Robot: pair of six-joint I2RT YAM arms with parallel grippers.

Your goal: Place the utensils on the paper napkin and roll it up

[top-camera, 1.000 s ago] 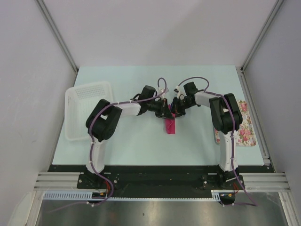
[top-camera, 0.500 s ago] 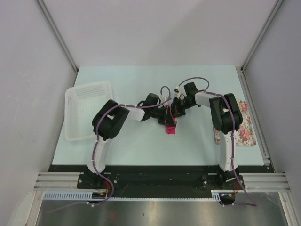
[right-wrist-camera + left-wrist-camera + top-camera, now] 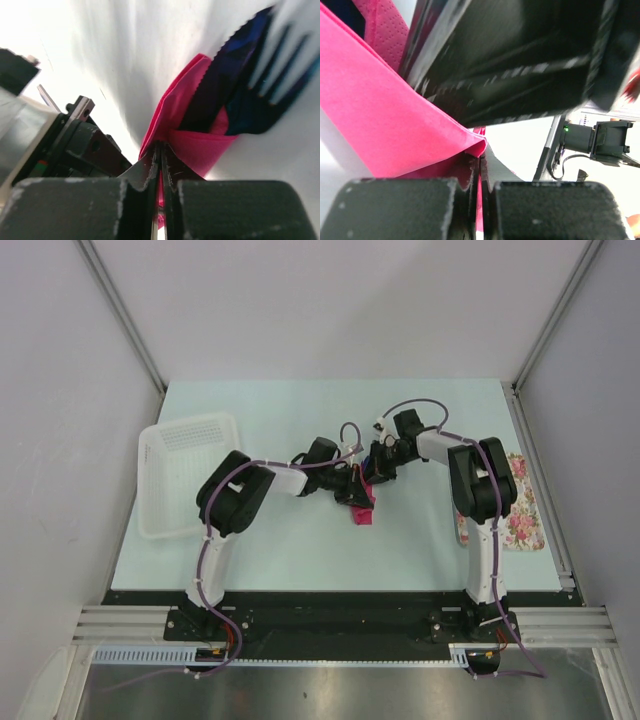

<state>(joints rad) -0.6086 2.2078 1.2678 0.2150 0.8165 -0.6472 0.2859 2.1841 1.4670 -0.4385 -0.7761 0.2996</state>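
Note:
The pink paper napkin [image 3: 361, 508] lies folded over on the table's middle, a small bundle. My left gripper [image 3: 356, 488] and right gripper [image 3: 370, 478] meet over its middle, both shut on napkin edges. In the left wrist view the napkin [image 3: 385, 125] is pinched between the jaws of that gripper [image 3: 481, 167]. In the right wrist view the gripper [image 3: 161, 160] pinches the napkin [image 3: 197, 145], and dark blue utensils [image 3: 250, 85], a fork and a serrated knife, stick out of the fold.
A white basket [image 3: 185, 472] stands at the table's left. A floral-patterned tray [image 3: 515, 505] lies at the right edge, partly under the right arm. Grey walls enclose the table on three sides.
The left arm has moved lower toward the napkin. The napkin's near end has stayed in place, with more of it hidden by the left gripper. The right gripper has lifted a little away.

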